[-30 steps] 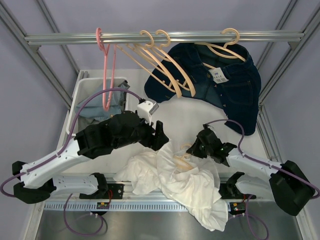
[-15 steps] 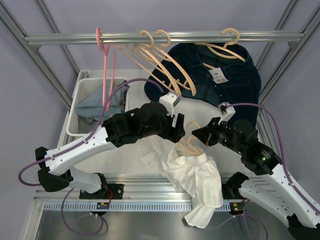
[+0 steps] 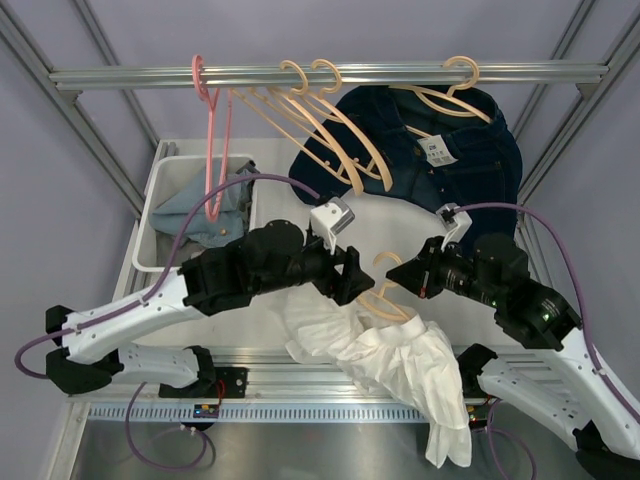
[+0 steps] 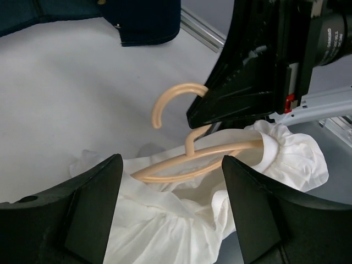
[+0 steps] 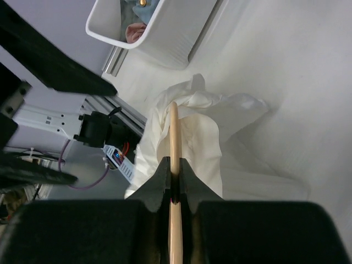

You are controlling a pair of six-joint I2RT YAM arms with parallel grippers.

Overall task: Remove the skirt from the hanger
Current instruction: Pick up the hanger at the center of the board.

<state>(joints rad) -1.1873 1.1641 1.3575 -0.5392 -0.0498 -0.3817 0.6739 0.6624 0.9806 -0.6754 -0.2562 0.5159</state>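
A: Right claw (image 5: 174, 168) is pinched narrow on the beige hanger (image 5: 174, 132), at the neck under the hook. I judge it holds the hanger up off the desk (image 3: 395, 228) so the cloth hangs free and can be worked off the bar.

B: The skirt (image 3: 400, 355)?

A: White, on the hanger, not yet off. The gathered waistband is bunched round the bar. The rest droops toward the near edge of the desk, with a tail trailing past it on the right arm's side.

B: Left claw (image 4: 170, 165)?

A: Jaws wide, gripping nothing. It faces the hanger, and in its own view the bar lies between its two fingers. It looks close but apart, as far as I can tell. My reading is that it is lined up to pinch the waistband and pull it along the bar while the right claw braces.

B: Containers?

A: One white bin (image 5: 170, 33) at the far left of the desk, with blue-grey clothing (image 3: 195, 215) crumpled inside. A pink hanger (image 3: 212, 150) hangs from the rail (image 3: 120, 76) in front of it. I cannot tell whether its foot reaches into the bin.

B: Anything else on the rail?

A: A denim jacket (image 3: 470, 190) on its own hanger, well apart from the work.
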